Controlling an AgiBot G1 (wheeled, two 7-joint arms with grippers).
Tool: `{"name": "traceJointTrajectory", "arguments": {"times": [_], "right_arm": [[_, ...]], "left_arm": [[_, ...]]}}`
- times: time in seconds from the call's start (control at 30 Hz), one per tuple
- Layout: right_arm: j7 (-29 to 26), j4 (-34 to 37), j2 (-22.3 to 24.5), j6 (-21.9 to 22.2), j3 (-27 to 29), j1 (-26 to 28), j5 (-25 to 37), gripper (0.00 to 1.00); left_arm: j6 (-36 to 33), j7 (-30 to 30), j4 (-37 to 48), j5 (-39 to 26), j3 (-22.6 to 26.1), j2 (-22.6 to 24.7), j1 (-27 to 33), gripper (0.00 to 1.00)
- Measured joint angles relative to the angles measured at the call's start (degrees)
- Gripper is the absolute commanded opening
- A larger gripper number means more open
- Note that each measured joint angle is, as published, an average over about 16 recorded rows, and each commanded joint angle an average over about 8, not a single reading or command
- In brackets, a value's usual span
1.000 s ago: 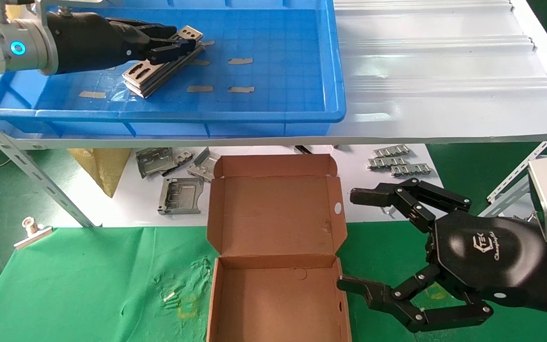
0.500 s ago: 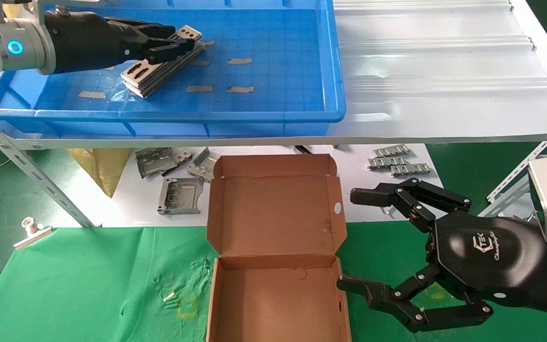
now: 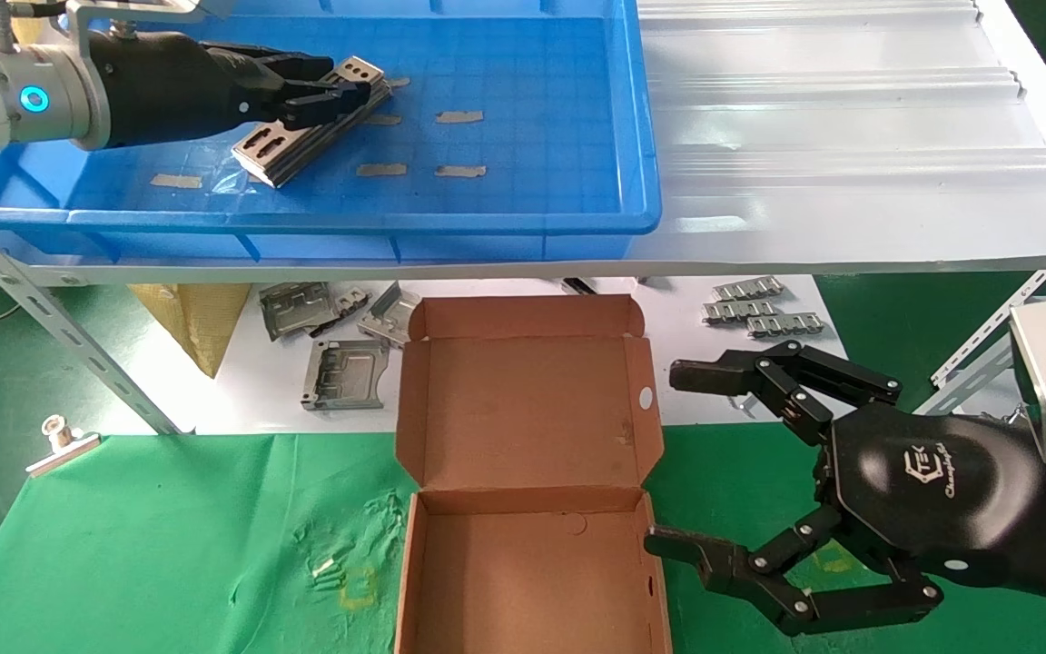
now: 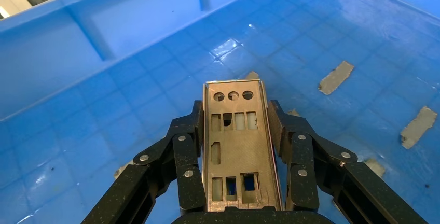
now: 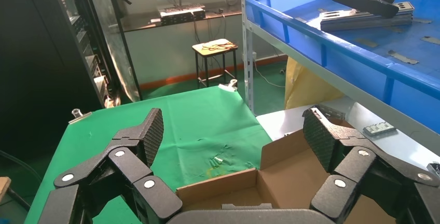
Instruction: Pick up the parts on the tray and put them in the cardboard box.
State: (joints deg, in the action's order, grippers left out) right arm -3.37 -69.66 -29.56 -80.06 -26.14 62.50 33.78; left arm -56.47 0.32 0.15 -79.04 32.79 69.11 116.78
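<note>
You are at the pick-up step: your left pincer [image 3: 328,91] is inside the tray [image 3: 523,195], near its middle, with its fingers [image 4: 188,151] pinching the long edges of the top plate of the parts [image 3: 305,123]. In the head view the stack lies slantwise on the tray floor, and whether the gripped plate has cleared those beneath cannot be told. Next you likely need a clean lift over the tray's near rim, then a carry toward the cardboard box [image 3: 523,472], which sits open on the counter below, near and centre. Your right pincer [image 3: 714,463] waits spread wide just right of the box.
</note>
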Motion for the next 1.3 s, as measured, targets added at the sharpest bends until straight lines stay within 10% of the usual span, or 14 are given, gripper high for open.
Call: {"name": "traceJointTrajectory", "arguments": {"times": [0.23, 0.47, 0.53, 0.87, 1.3], "right_arm": [[0.0, 0.0, 0.0, 0.0, 0.0, 0.0, 0.0, 1.0], [0.0, 0.0, 0.0, 0.0, 0.0, 0.0, 0.0, 1.0], [0.0, 0.0, 0.0, 0.0, 0.0, 0.0, 0.0, 1.0], [0.0, 0.0, 0.0, 0.0, 0.0, 0.0, 0.0, 1.0], [0.0, 0.0, 0.0, 0.0, 0.0, 0.0, 0.0, 1.0]], "left_arm": [[-0.15, -0.18, 0.0, -0.05, 0.04, -0.03, 0.05, 0.02], [-0.7, -0.34, 0.0, -0.08, 0.06, -0.14, 0.03, 0.9], [-0.81, -0.38, 0.0, -0.09, 0.06, -0.17, 0.01, 1.0], [-0.83, -0.41, -0.01, -0.09, 0.07, -0.28, -0.14, 0.04], [-0.19, -0.16, -0.19, 0.1, -0.07, -0.28, -0.3, 0.0]]}}
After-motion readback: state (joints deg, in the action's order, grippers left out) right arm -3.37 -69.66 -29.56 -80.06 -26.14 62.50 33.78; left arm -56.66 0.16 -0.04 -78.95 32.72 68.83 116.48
